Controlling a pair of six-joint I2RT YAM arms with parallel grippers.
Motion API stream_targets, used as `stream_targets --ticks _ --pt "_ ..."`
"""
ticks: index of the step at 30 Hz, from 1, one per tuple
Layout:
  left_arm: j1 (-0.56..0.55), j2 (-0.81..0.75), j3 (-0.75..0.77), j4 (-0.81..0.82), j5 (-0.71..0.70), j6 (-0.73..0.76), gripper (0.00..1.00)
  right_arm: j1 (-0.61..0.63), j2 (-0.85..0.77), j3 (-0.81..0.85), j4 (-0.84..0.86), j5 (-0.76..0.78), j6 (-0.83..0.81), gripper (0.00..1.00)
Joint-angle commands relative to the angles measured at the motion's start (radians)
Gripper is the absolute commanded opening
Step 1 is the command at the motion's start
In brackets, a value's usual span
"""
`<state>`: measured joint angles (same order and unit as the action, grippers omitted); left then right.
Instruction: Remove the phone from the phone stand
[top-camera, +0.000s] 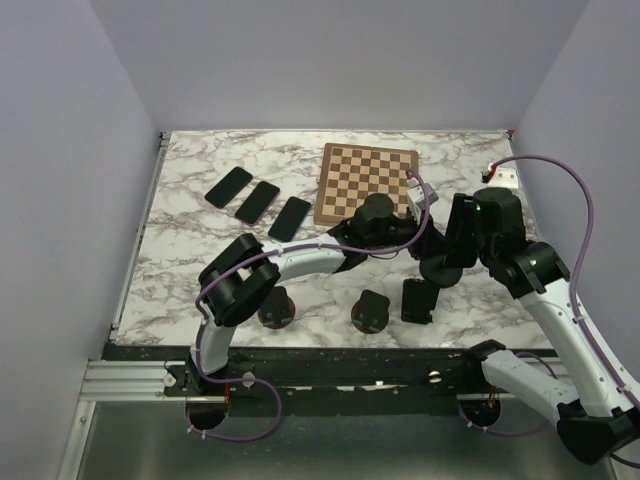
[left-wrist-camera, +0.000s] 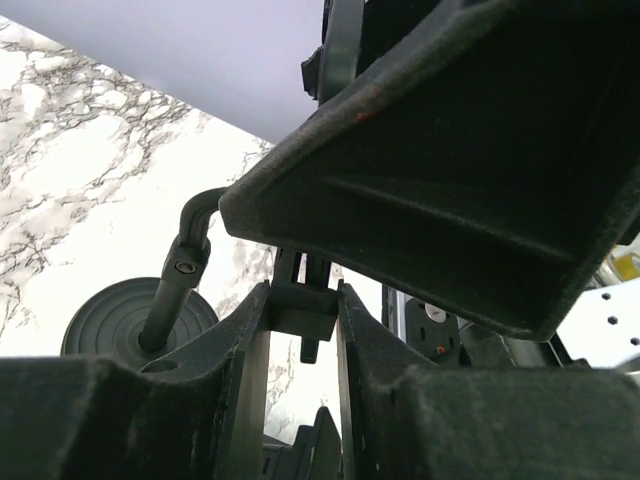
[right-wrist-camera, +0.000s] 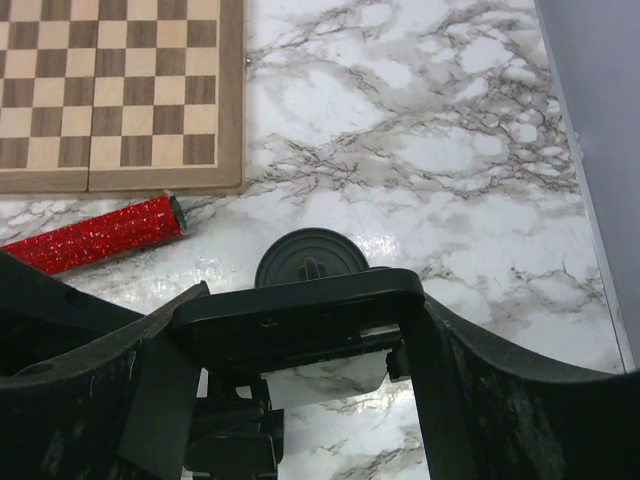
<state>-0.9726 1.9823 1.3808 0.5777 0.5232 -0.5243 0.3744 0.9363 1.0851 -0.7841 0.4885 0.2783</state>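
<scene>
In the right wrist view my right gripper (right-wrist-camera: 305, 322) is shut on the top edge of a black phone (right-wrist-camera: 300, 305), one finger on each side. Beyond it the round base of the phone stand (right-wrist-camera: 310, 256) sits on the marble. The left wrist view shows my left gripper (left-wrist-camera: 303, 302) shut on the stand's black bracket (left-wrist-camera: 300, 310), with the bent stem (left-wrist-camera: 178, 275) and round base (left-wrist-camera: 100, 320) at the left. From above, the left gripper (top-camera: 428, 240) and right gripper (top-camera: 462, 232) meet over that base (top-camera: 441, 272); the phone is hidden there.
A chessboard (top-camera: 365, 180) lies at the back, with three phones (top-camera: 257, 202) flat on the table to its left. Other stands (top-camera: 277, 308) (top-camera: 372, 312) (top-camera: 418, 300) sit near the front edge. A red glittery cylinder (right-wrist-camera: 95, 235) lies beside the board.
</scene>
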Motion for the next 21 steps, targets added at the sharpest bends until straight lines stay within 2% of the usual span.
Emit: stream_targets --ticks 1,6,11,21 --pt "0.044 -0.024 -0.033 0.118 0.153 -0.057 0.00 -0.006 -0.066 -0.073 0.065 0.148 -0.164 0.01" --pt "0.088 0.005 -0.058 0.289 0.271 -0.173 0.00 -0.005 -0.104 -0.092 0.105 0.180 -0.203 0.01" --pt "0.094 0.004 -0.037 0.248 0.327 -0.139 0.00 -0.005 -0.116 -0.108 0.134 0.156 -0.250 0.01" --pt "0.101 0.092 0.063 0.239 0.499 -0.176 0.00 -0.005 -0.176 -0.136 0.198 -0.060 -0.377 0.01"
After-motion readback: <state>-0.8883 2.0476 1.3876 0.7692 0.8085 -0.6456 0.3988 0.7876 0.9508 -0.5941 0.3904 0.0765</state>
